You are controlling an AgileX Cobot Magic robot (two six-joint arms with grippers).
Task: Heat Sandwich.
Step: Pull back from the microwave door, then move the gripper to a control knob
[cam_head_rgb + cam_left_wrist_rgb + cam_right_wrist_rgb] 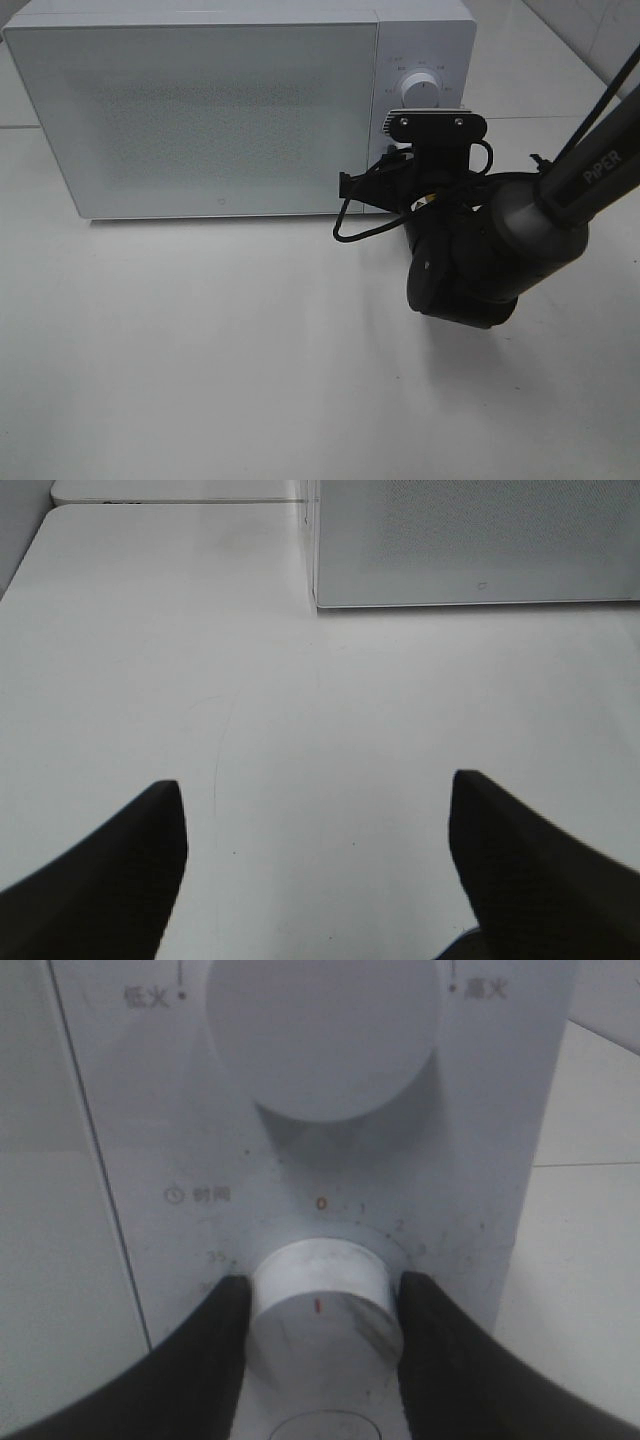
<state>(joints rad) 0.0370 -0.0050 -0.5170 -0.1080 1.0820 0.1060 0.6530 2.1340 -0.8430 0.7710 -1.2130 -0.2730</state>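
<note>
Black fingers [215,1350] of our right gripper [325,1282] fill the near edge of the right wrist view. They sit on opposite sides of the timer knob [320,1310] and press against its rim, so we have that knob clamped. It is a small white cylinder with a red mark on its face, and minute numbers are printed in an arc around it. Just beside it on the same control panel [150,1160] is the larger power dial [325,1030], untouched.

From the high camera, our right arm [500,240] reaches in to the panel at the right end of the white microwave [200,110], whose door is shut. The gripper's bulk hides its fingertips in that view.

Our left gripper [318,780] hangs over the bare white table [150,630], jaws wide apart with nothing between them, and a corner of the microwave lies ahead of it.

We cannot tell where the sandwich is, as no view shows it.
</note>
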